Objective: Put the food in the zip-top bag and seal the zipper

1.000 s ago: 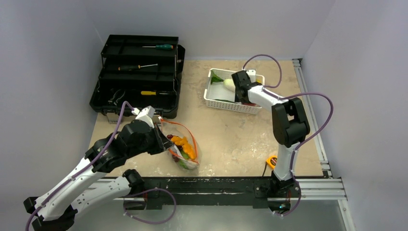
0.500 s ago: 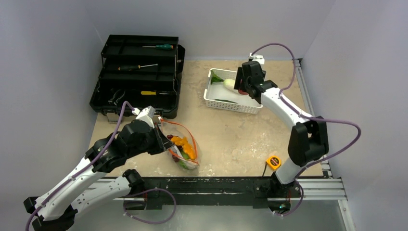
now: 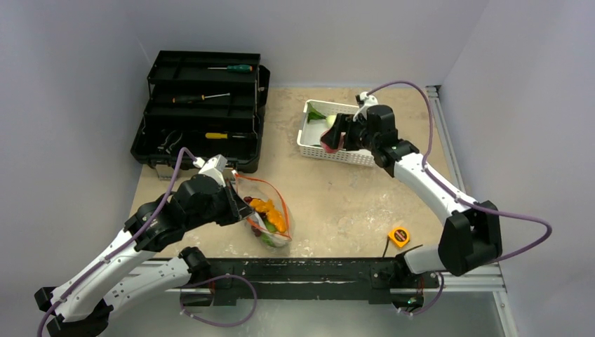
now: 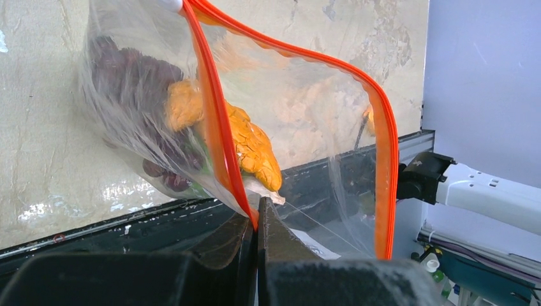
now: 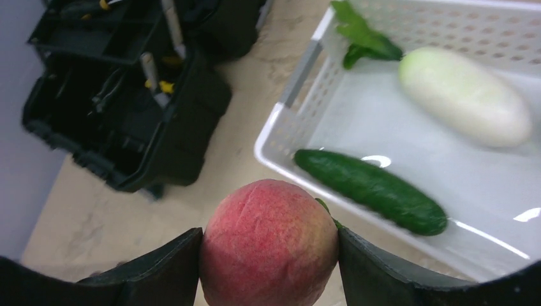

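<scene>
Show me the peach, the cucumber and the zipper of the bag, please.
peach (image 5: pixel 269 242), right wrist view, middle of its pink skin.
cucumber (image 5: pixel 371 190), right wrist view, middle of its green body.
zipper (image 4: pixel 219 121), left wrist view, the nearer orange-red strip.

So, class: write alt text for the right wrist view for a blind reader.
The right gripper holds a pink peach between its jaws. Behind it, a white perforated basket holds a green cucumber and a pale white vegetable; a black toolbox fills the upper left corner.
</scene>
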`<act>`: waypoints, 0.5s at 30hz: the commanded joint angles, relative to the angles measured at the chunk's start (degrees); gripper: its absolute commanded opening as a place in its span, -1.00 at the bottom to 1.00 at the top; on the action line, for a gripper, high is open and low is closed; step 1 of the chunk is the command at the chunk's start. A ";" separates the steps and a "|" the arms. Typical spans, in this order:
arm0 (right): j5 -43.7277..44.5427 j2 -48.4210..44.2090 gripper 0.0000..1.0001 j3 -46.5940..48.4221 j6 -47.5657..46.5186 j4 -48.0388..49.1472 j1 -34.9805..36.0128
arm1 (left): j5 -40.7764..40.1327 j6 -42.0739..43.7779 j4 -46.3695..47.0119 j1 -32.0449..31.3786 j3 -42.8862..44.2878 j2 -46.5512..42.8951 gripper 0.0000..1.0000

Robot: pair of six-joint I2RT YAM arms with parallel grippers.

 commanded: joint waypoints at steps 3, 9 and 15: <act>-17.18 -7.55 -1.00 -5.39 5.60 9.54 2.21 | 0.66 -0.31 2.87 -0.16 -0.16 -0.21 -1.00; -16.36 -12.03 -1.00 -3.62 6.14 8.19 9.35 | 0.81 -0.36 3.47 -0.19 -0.01 0.17 -1.00; -16.29 -16.20 -1.00 -0.86 8.52 10.26 17.48 | 0.82 -0.54 3.39 -0.21 -0.04 -0.04 -1.00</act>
